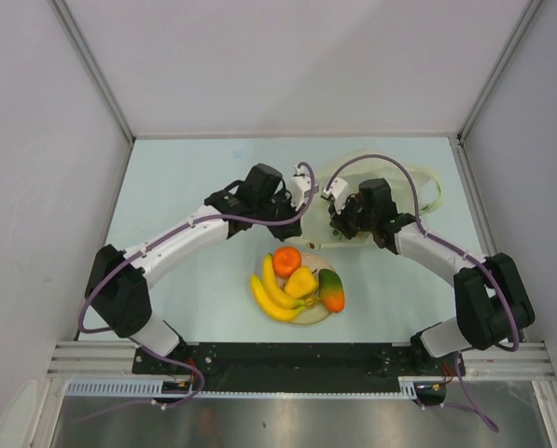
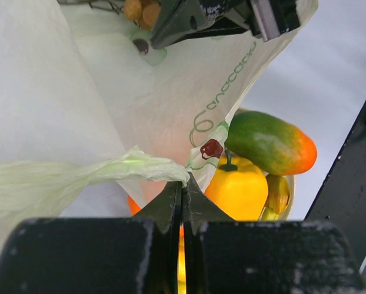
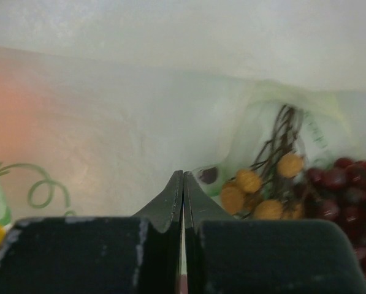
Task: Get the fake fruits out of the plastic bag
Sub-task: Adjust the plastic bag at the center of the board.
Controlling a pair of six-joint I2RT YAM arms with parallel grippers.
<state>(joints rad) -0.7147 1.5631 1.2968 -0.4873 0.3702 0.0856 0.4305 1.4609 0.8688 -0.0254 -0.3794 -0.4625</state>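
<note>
The left jaws are closed on a bunched, twisted edge of the plastic bag [image 2: 78, 92], which fans up and away from their tips; the right jaws are closed too, tips against the bag's film [image 3: 109, 122], though I cannot tell whether a fold is caught between them. The right wrist view best shows what is in the bag: brown stemmed bits [image 3: 256, 190] just right of the tips, dark purple grapes [image 3: 348, 184] beyond them. The top view shows the plate [image 1: 312, 320] on the worktop [image 1: 194, 168] near both wrists, carrying bananas [image 1: 276, 294], an orange [image 1: 286, 260], a yellow lumpy fruit [image 1: 301, 281] and a mango [image 1: 331, 289]; the left wrist view catches the mango and yellow fruit below the bag's hanging corner.
</note>
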